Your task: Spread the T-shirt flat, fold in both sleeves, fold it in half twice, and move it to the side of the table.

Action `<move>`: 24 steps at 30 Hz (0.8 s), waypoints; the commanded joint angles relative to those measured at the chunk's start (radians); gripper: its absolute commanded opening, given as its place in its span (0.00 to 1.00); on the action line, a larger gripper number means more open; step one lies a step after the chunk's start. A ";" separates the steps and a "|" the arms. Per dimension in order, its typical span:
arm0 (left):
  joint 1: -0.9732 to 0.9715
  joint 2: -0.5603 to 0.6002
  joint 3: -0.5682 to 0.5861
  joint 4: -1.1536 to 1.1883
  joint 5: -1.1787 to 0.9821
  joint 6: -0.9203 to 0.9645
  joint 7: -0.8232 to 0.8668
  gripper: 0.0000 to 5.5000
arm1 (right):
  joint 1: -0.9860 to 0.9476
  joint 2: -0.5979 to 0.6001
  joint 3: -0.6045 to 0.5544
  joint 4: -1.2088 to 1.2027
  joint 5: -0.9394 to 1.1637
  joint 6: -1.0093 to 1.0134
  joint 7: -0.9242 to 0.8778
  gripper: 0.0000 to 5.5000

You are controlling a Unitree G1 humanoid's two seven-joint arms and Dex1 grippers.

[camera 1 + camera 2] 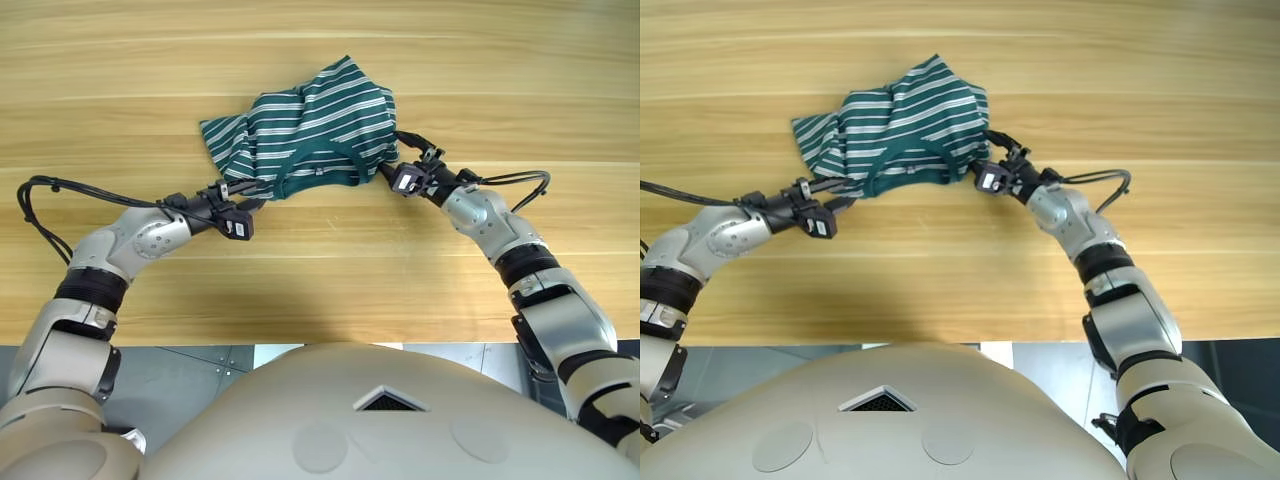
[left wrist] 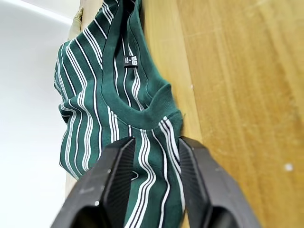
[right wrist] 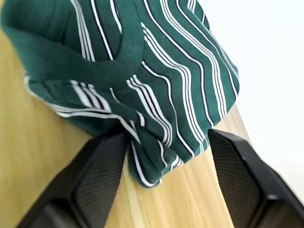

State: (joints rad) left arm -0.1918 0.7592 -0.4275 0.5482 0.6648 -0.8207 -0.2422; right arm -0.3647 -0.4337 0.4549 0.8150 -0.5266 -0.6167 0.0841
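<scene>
the shirt (image 1: 305, 125) is lying bunched up on the wooden table (image 1: 500, 80), a little beyond the middle and well away from the side edges. its long axis is running across the table from the robot's left to its right, with the right end sitting slightly farther from the robot. the white stripes are following roughly that same line. the collar (image 1: 320, 170) is facing the robot along the near edge, and a crumpled flap is poking out at the left end. in the left wrist view a small black label (image 2: 129, 60) is showing inside the neck.

the left gripper (image 2: 156, 147) is sitting at the near left edge of the shirt. its jaws are pinching a fold of striped cloth just below the collar, with both fingers (image 2: 118, 175) pressing on the cloth. the right gripper (image 3: 168, 137) is sitting at the near right edge. its jaws are standing spread, with a corner of the shirt hanging between them and a gap showing beside the far finger.

black cables (image 1: 40, 200) are looping out from both forearms over the table, well apart from the shirt. the two arms are framing the shirt from the near side, and bare wood is lying all around it.
</scene>
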 commanded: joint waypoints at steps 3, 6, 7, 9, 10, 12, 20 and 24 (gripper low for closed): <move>0.041 0.024 -0.045 0.044 0.057 0.050 -0.028 0.14 | 0.059 0.001 0.044 0.045 -0.041 0.046 0.037 0.39; 0.040 0.024 -0.047 0.046 0.057 0.052 -0.021 0.06 | 0.061 -0.002 0.042 0.042 -0.039 0.048 0.038 0.27; 0.040 0.023 -0.047 0.048 0.057 0.053 -0.019 0.04 | 0.061 -0.003 0.043 0.042 -0.038 0.048 0.038 0.24; 0.034 0.021 -0.049 0.058 0.064 0.058 -0.008 0.00 | 0.061 -0.004 0.043 0.044 -0.035 0.048 0.037 0.16; 0.032 0.021 -0.050 0.062 0.067 0.061 -0.004 0.00 | 0.061 -0.005 0.043 0.044 -0.034 0.048 0.037 0.13; 0.029 0.020 -0.052 0.067 0.069 0.063 0.004 0.00 | 0.061 -0.005 0.043 0.046 -0.033 0.048 0.037 0.09; -0.020 0.012 -0.051 0.144 0.089 0.078 0.095 0.00 | 0.056 -0.024 0.033 0.049 -0.023 0.046 0.028 0.00; -0.087 0.005 -0.036 0.190 0.092 0.079 0.187 0.00 | 0.055 -0.048 0.019 0.034 -0.007 0.038 0.031 0.00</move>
State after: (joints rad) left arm -0.2831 0.7746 -0.4459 0.6823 0.7102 -0.7778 -0.0760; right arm -0.3613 -0.4422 0.4640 0.8164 -0.5016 -0.6172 0.0862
